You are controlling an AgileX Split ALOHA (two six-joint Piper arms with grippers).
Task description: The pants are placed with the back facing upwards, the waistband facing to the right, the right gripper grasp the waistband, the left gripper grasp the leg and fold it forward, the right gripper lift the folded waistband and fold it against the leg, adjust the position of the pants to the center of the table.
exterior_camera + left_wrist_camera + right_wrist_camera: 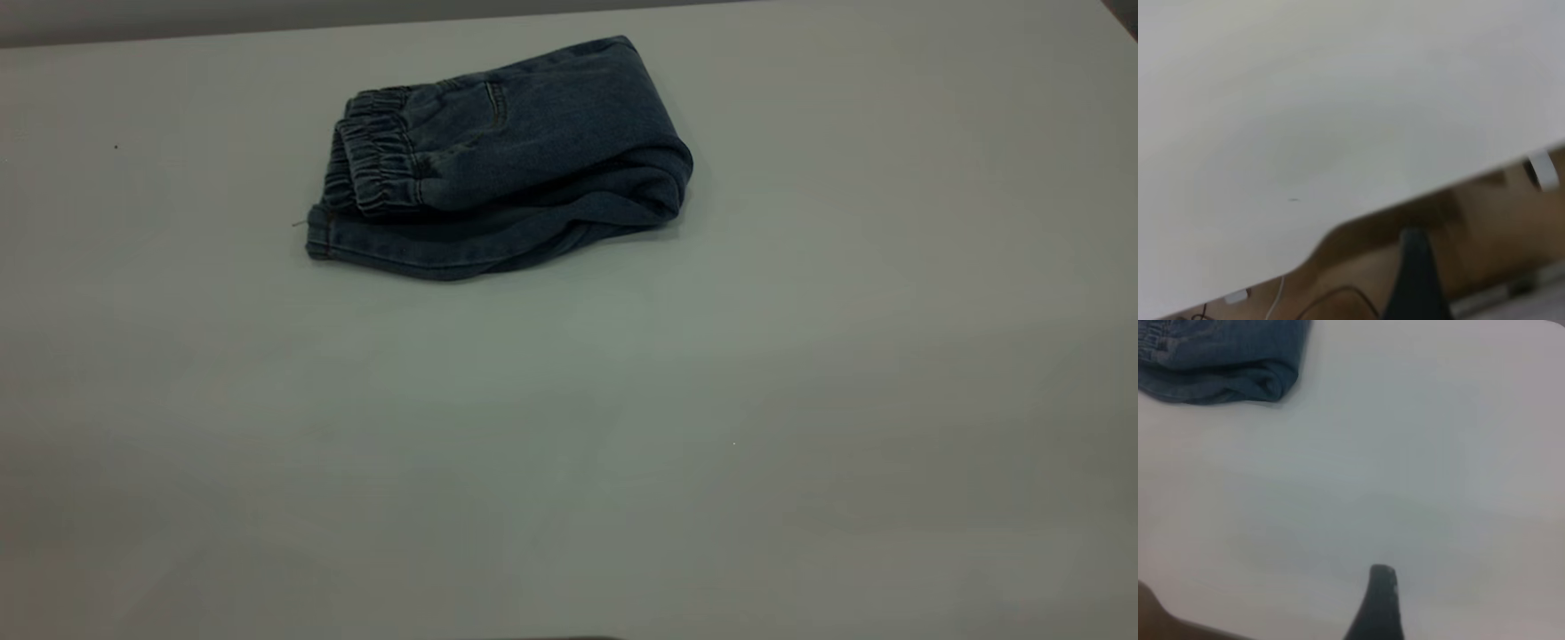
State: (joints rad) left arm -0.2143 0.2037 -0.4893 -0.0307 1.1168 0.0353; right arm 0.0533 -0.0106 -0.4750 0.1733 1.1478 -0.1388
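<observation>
The pants (516, 151) lie folded into a compact denim bundle on the far middle part of the table (569, 462). The elastic waistband (378, 169) lies on top and points left. Under it a leg (427, 249) lies flat with its hem at the left. Neither gripper shows in the exterior view. In the right wrist view the pants (1225, 360) lie far from my right gripper (1438, 600), of which one black finger (1379, 607) shows over bare table. My left gripper (1465, 287) hangs past the table edge (1338, 223), and one dark finger (1415, 280) shows. Neither holds anything.
Beyond the table edge in the left wrist view there is brown floor (1485, 227) with thin cables (1338, 297) and a small white piece (1542, 170). A grey wall strip (267, 16) runs behind the table's far edge.
</observation>
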